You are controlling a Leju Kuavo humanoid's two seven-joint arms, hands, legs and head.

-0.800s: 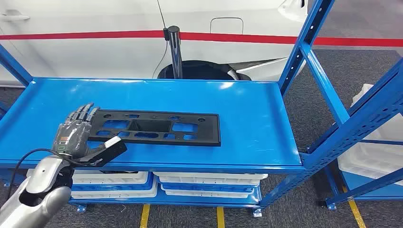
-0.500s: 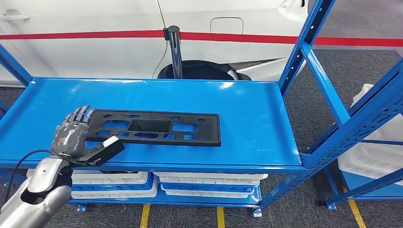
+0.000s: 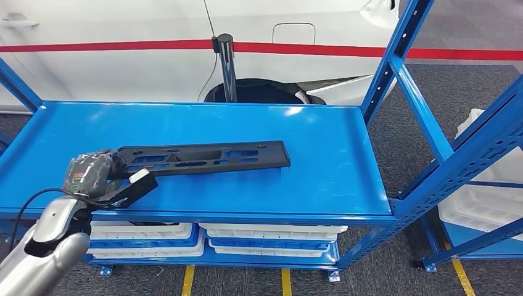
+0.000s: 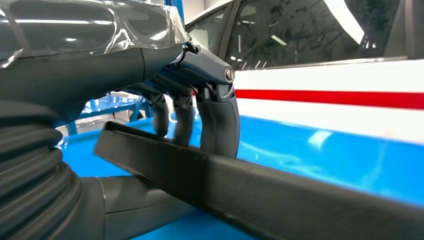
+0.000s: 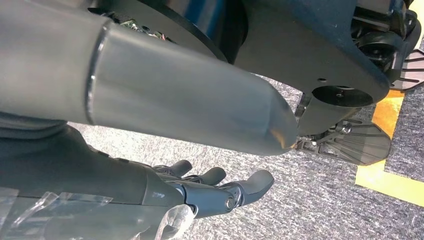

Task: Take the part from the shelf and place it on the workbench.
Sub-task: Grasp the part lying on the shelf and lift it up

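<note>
From the head camera I see my left hand (image 3: 92, 176) at about eight o'clock on the glossy blue metal shelf (image 3: 321, 148), gripping the left end of the long flat black plastic part with cut-outs (image 3: 203, 157), which tilts with its near edge raised off the shelf. My left wrist camera adds what the head view hides: dark fingers (image 4: 220, 125) curled over the part's top edge (image 4: 260, 190), thumb beneath. The right wrist camera shows my right hand (image 5: 200, 192) hanging over grey carpet, fingers loosely extended, holding nothing. At twelve o'clock behind the shelf stands a white car behind a red barrier belt; white bins (image 3: 271, 237) sit below
</note>
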